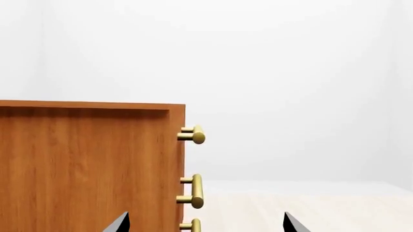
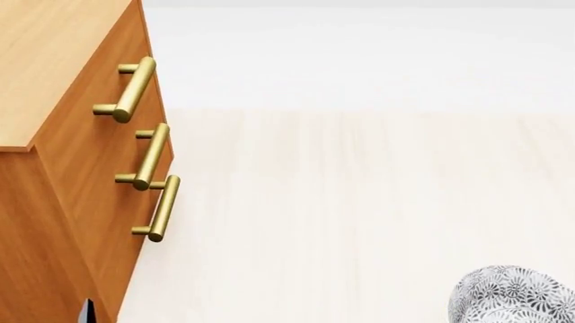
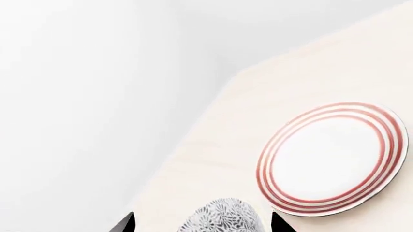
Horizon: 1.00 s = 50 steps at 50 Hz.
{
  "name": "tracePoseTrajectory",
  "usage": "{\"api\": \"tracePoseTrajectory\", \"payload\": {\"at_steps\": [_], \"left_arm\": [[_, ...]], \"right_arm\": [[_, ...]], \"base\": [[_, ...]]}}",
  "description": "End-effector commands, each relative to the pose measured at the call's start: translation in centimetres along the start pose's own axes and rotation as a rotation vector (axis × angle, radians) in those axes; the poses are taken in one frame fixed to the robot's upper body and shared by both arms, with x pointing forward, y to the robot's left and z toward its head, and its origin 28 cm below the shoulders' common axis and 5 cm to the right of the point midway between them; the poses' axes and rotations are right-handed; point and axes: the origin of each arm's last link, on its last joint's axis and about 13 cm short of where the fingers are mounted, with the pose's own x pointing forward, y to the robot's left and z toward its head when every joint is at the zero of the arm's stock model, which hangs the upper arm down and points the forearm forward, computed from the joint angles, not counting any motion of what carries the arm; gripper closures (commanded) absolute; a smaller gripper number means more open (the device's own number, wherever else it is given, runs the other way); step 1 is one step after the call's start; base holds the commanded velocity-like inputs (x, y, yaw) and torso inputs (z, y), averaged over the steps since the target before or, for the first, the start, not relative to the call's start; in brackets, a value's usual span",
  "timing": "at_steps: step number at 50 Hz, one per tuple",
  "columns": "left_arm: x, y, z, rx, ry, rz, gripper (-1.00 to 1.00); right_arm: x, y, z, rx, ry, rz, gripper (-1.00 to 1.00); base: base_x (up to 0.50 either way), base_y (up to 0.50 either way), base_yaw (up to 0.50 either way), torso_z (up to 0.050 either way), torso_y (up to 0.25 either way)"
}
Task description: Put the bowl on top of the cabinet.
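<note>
While both jaws gape, one bowl (image 3: 223, 216) between right jaws, one cabinet (image 2: 63, 134), three handles (image 2: 132, 89), one plate (image 3: 330, 157).

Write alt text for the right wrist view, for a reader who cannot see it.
A patterned bowl sits at the picture's edge between the two dark fingertips of the right gripper. Beside it on the pale table lies a flat white plate with red rings. Blank white background fills the rest.
</note>
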Motion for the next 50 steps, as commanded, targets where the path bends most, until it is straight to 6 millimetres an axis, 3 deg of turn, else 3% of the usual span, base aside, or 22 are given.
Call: {"api": "tracePoseTrajectory", "payload": {"at_steps": [1,50], "left_arm": [[0.0,0.0,0.0,0.001,0.0,0.001,-1.0],[0.0,0.0,-0.1,-0.001,0.003,0.001,-1.0]], "right_arm": [[0.3,-0.2,-0.2,0.008,0.024,-0.03,-1.0],[1.5,-0.9,-1.3,0.04,0.141,-0.126,-1.0]], "base": [[0.0,0.0,0.0,0.0,0.0],[0.0,0.0,0.0,0.0,0.0]]}}
